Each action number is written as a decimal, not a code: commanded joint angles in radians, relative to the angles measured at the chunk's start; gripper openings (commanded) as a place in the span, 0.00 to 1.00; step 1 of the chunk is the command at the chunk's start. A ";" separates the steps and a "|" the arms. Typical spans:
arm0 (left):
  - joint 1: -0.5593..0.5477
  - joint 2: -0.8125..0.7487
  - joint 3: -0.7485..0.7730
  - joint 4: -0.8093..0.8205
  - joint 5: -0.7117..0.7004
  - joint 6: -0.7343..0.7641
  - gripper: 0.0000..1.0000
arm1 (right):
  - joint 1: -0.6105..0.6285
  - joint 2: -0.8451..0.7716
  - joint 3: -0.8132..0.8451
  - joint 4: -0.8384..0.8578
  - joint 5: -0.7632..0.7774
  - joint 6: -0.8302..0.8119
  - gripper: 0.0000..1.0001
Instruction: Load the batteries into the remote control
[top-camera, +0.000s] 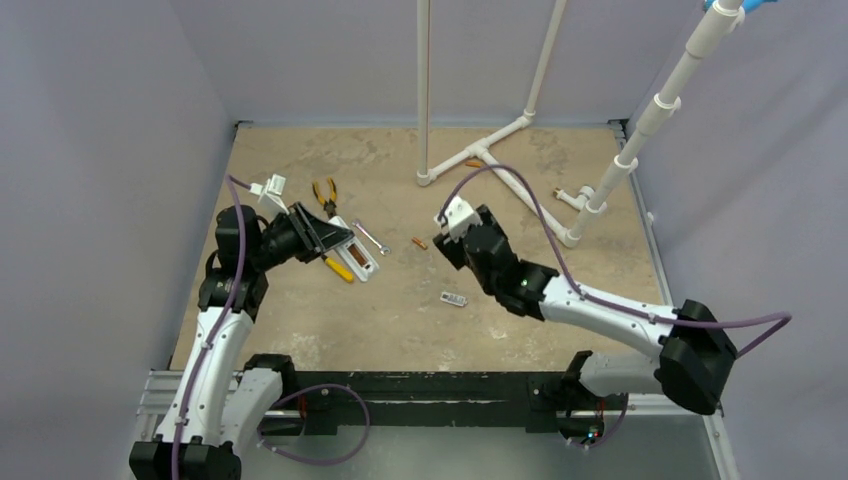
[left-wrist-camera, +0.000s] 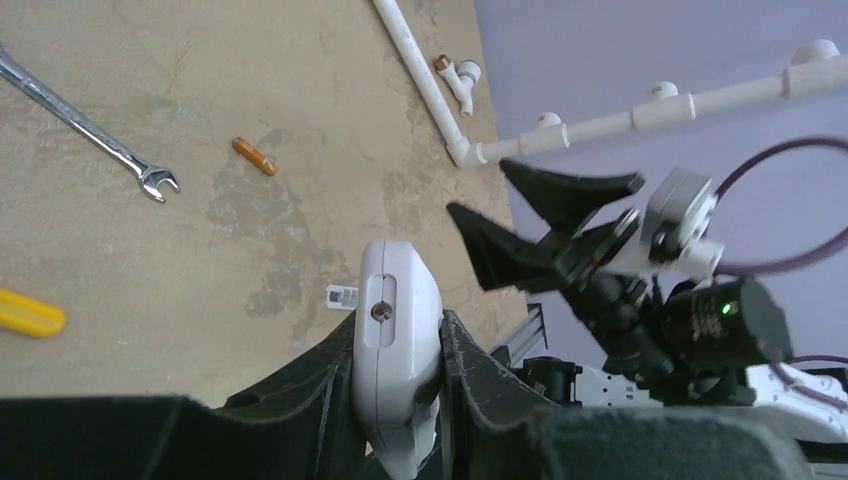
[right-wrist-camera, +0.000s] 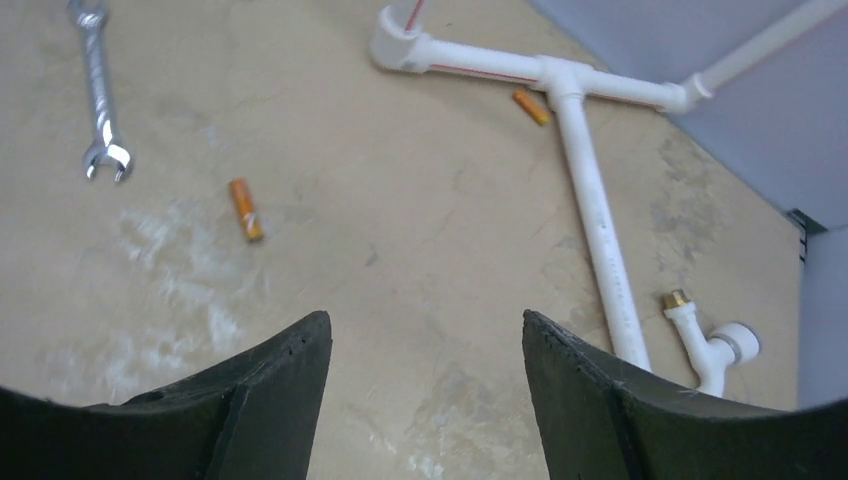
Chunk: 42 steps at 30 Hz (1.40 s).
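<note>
My left gripper (top-camera: 330, 238) is shut on the white remote control (top-camera: 357, 256) and holds it at the left of the table. In the left wrist view the remote (left-wrist-camera: 395, 330) stands edge-on between the two fingers of the left gripper (left-wrist-camera: 398, 318). One orange battery (top-camera: 420, 243) lies on the table between the two grippers; it also shows in the left wrist view (left-wrist-camera: 254, 156) and the right wrist view (right-wrist-camera: 245, 208). A second battery (top-camera: 472, 163) lies against the white pipe, and shows in the right wrist view (right-wrist-camera: 531, 105). My right gripper (top-camera: 443, 232) is open and empty just right of the first battery, its jaws (right-wrist-camera: 425, 330) wide apart.
Yellow-handled pliers (top-camera: 325, 195) and a silver wrench (top-camera: 372, 238) lie near the remote. A small whitish cover plate (top-camera: 454, 299) lies near the table's middle. A white pipe frame (top-camera: 500, 165) stands at the back right. Grey walls surround the table.
</note>
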 joint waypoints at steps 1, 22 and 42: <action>0.010 -0.008 0.058 -0.005 0.005 0.046 0.00 | -0.130 0.132 0.316 -0.179 0.100 0.199 0.70; 0.023 -0.024 0.079 -0.086 0.018 0.161 0.00 | -0.341 0.539 0.491 -0.163 -0.695 0.127 0.74; 0.023 -0.018 0.053 -0.043 0.039 0.131 0.00 | -0.241 0.745 0.546 -0.143 -0.606 0.134 0.51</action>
